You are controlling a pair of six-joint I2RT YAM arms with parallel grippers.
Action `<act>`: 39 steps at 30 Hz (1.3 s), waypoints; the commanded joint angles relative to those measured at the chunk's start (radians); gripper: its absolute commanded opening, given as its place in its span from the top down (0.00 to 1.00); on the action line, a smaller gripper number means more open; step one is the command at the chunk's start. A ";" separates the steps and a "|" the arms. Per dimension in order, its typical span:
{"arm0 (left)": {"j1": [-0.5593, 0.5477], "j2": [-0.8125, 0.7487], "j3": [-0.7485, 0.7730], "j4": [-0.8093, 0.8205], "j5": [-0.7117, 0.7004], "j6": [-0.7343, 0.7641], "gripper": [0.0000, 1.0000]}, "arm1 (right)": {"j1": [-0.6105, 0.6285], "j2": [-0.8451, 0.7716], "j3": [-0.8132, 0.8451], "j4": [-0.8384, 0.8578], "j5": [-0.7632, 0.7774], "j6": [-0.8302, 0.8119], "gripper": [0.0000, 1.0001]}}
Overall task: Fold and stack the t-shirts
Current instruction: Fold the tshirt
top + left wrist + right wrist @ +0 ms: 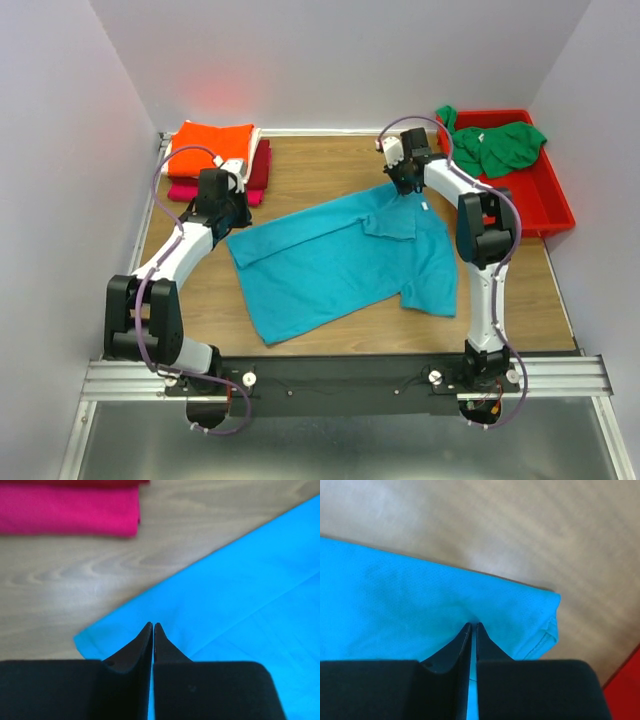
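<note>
A teal t-shirt point(340, 260) lies spread on the wooden table, partly folded, with a small white label near its collar. My left gripper point(232, 215) is shut above its far left corner; in the left wrist view the closed gripper point(153, 626) sits over the teal cloth point(240, 595). My right gripper point(405, 186) is shut on the shirt's far edge by a sleeve; in the right wrist view the cloth point(420, 600) puckers at the closed gripper point(474, 625). A green t-shirt point(495, 145) lies crumpled in the red bin. Folded shirts are stacked at the back left, orange point(210, 140) on top.
The stack also holds white, dark red and magenta point(200, 192) shirts; the magenta one point(70, 515) lies just beyond my left gripper. The red bin point(550, 200) stands at the back right, and its corner point(625, 690) shows beside my right gripper. Walls enclose the table.
</note>
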 commanded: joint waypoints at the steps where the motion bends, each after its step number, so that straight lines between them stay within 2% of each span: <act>1: -0.004 -0.028 0.066 -0.025 -0.059 0.047 0.89 | 0.003 0.166 0.113 -0.057 0.072 -0.002 0.87; 5: -0.004 -0.087 0.072 0.000 -0.053 0.101 0.84 | 0.004 0.270 0.321 -0.071 0.138 0.013 0.89; 7: -0.004 -0.127 0.057 0.021 -0.050 0.118 0.77 | 0.003 0.303 0.386 -0.073 0.160 0.019 0.89; 8: -0.004 -0.175 0.048 0.055 -0.036 0.124 0.67 | 0.004 0.321 0.412 -0.074 0.164 0.021 0.88; 9: -0.004 -0.199 0.037 0.076 -0.023 0.130 0.61 | 0.004 0.346 0.468 -0.074 0.164 0.022 0.85; 10: -0.002 -0.245 0.016 0.096 -0.006 0.135 0.49 | 0.004 0.354 0.489 -0.074 0.161 0.027 0.83; 12: 0.003 -0.278 -0.006 0.151 0.057 0.132 0.35 | 0.004 0.339 0.519 -0.076 0.151 0.033 0.75; 13: 0.007 -0.288 -0.021 0.167 0.092 0.135 0.31 | 0.003 0.323 0.524 -0.076 0.126 0.036 0.69; 15: 0.009 -0.284 -0.020 0.162 0.202 0.135 0.30 | 0.004 0.274 0.506 -0.076 0.102 0.039 0.63; 17: 0.003 -0.276 -0.017 0.142 0.292 0.104 0.30 | 0.003 0.161 0.417 -0.076 0.033 0.026 0.60; 18: -0.007 -0.279 -0.021 0.135 0.304 0.089 0.30 | 0.004 0.071 0.367 -0.076 0.004 0.019 0.52; 20: -0.039 -0.293 -0.018 0.086 0.318 0.072 0.31 | 0.004 -0.048 0.187 -0.080 -0.131 -0.031 0.44; 22: -0.111 -0.304 -0.011 0.034 0.309 0.037 0.33 | 0.004 -0.172 0.058 -0.088 -0.236 -0.112 0.35; 23: -0.143 -0.315 -0.009 -0.020 0.295 0.034 0.37 | 0.004 -0.282 -0.073 -0.109 -0.345 -0.146 0.33; 24: -0.237 -0.324 -0.009 -0.046 0.266 0.008 0.37 | 0.004 -0.348 -0.133 -0.117 -0.389 -0.174 0.30; 26: -0.334 -0.345 -0.012 -0.098 0.228 -0.014 0.39 | 0.004 -0.510 -0.253 -0.131 -0.482 -0.243 0.29; 28: -0.481 -0.350 -0.017 -0.178 0.142 -0.047 0.40 | 0.003 -0.608 -0.404 -0.149 -0.514 -0.281 0.28; 31: -0.601 -0.333 -0.017 -0.324 0.024 -0.139 0.44 | 0.001 -0.793 -0.572 -0.176 -0.526 -0.333 0.24; 32: -0.676 -0.319 -0.014 -0.397 -0.020 -0.196 0.44 | -0.002 -0.835 -0.614 -0.183 -0.528 -0.335 0.24; 33: -0.706 -0.315 -0.017 -0.428 -0.101 -0.230 0.44 | -0.007 -0.868 -0.646 -0.186 -0.529 -0.334 0.23; 34: -0.758 -0.306 -0.027 -0.454 -0.126 -0.253 0.44 | -0.010 -0.940 -0.709 -0.186 -0.524 -0.321 0.21; 39: -0.879 -0.217 -0.070 -0.494 -0.214 -0.344 0.45 | -0.011 -1.059 -0.832 -0.194 -0.474 -0.288 0.15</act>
